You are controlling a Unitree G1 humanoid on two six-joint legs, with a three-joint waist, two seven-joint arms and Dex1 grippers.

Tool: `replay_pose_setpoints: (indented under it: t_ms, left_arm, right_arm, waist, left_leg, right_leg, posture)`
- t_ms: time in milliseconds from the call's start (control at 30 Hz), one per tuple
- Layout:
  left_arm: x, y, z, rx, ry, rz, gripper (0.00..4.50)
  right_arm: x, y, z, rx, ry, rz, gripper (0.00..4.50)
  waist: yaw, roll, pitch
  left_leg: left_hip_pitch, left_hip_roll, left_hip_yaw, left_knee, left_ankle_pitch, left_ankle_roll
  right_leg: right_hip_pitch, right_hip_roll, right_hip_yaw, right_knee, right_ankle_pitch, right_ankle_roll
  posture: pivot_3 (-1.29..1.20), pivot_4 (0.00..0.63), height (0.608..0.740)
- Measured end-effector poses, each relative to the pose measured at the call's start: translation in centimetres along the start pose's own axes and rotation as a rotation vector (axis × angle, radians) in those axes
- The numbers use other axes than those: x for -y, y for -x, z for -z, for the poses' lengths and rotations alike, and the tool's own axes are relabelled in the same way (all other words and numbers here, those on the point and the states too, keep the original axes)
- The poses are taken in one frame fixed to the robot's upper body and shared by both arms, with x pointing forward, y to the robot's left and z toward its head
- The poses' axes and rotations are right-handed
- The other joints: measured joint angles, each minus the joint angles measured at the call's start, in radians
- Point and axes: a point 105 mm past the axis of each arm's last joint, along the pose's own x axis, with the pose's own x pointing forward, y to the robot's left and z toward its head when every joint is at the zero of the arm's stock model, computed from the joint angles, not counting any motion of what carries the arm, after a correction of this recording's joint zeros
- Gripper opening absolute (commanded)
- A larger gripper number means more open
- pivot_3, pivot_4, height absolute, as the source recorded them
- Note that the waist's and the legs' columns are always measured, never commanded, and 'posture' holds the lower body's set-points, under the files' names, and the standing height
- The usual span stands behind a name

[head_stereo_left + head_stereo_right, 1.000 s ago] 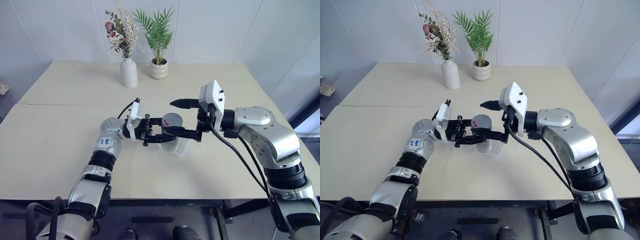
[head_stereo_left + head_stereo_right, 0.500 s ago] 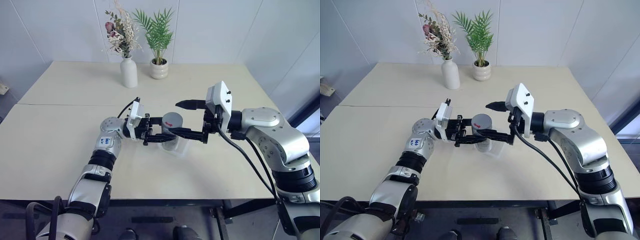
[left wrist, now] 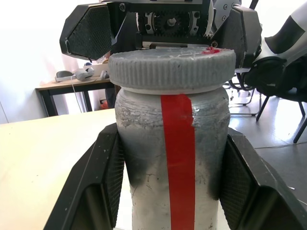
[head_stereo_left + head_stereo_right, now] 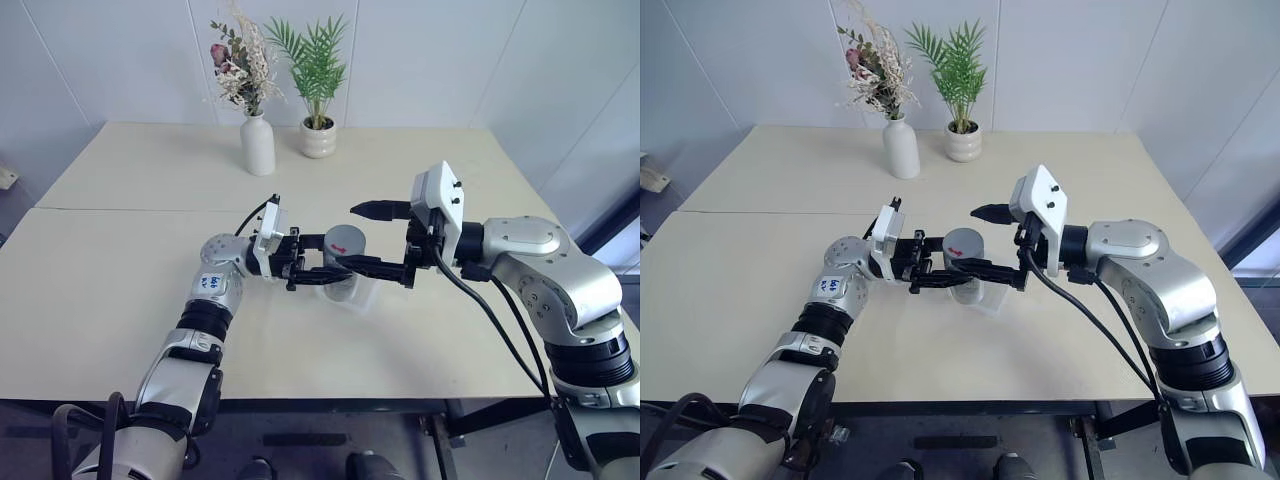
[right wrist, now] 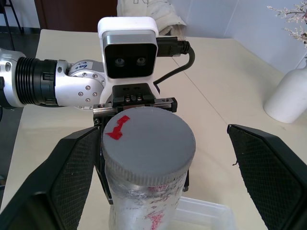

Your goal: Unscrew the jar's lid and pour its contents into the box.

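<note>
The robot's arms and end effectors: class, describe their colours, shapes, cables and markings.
Both arms are silver metal with black joint rings. Each end effector, left and right, has two black fingers and a white camera box. A black cable loops along the right arm; the left forearm carries a blue-and-white sticker.

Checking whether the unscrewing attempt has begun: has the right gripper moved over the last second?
Yes. The right gripper has drawn back toward the robot's right, away from the white vase; its open fingers sit farther off the lid, and the jar hasn't shifted.

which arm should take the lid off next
The right. Its pincer stands open with a finger on either side of the lid, which is not yet gripped. The left pincer is shut on the jar, holding it above the box.
</note>
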Motion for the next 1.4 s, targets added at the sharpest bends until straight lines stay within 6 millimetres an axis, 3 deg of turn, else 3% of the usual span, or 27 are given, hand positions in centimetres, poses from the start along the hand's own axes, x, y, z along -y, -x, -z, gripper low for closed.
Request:
replay_pose_setpoints:
  t_ms: [367, 1400]
  left_arm:
    - [0.1, -0.3, 0.1, 0.004, -0.01, 0.008, 2.28]
    - [-0.2, -0.8, -0.2, 0.019, -0.041, 0.007, 2.28]
  right_arm:
    - [-0.6, -1.2, -0.8, 0.063, -0.016, -0.033, 4.46]
    - [-0.2, -1.5, 0.1, 0.05, -0.059, -0.03, 4.46]
  waist:
    - [0.0, 0.0, 0.0]
    - [0.0, 0.0, 0.0]
  left_leg:
    - [0.0, 0.0, 0.0, 0.0, 0.0, 0.0]
    - [0.0, 0.0, 0.0, 0.0, 0.0, 0.0]
  right_leg:
    - [0.0, 0.0, 0.0, 0.0, 0.0, 0.0]
    - [0.0, 0.0, 0.0, 0.0, 0.0, 0.0]
  posture:
    - [0.0, 0.15, 0.74]
    - [0.0, 0.15, 0.74]
